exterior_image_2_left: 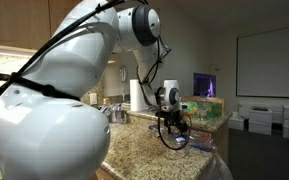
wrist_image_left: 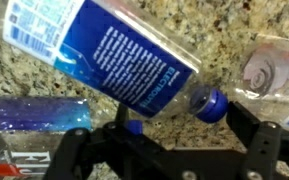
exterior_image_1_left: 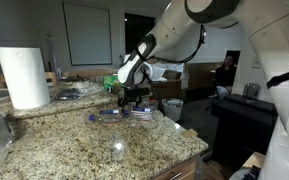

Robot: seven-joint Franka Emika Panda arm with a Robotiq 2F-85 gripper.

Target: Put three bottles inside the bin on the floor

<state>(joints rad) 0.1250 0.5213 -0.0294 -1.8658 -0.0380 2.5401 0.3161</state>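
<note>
Here the nearest bottle lies on its side on the granite surface, its blue cap just ahead of the gap between the open, empty jaws, likely lined up for grasping. A second bottle lies beside one jaw, a third bottle beyond the other, crowding any descent.

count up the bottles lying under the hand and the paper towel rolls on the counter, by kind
bottles: 3, seen in the wrist view
paper towel roll: 1
total: 4
</note>
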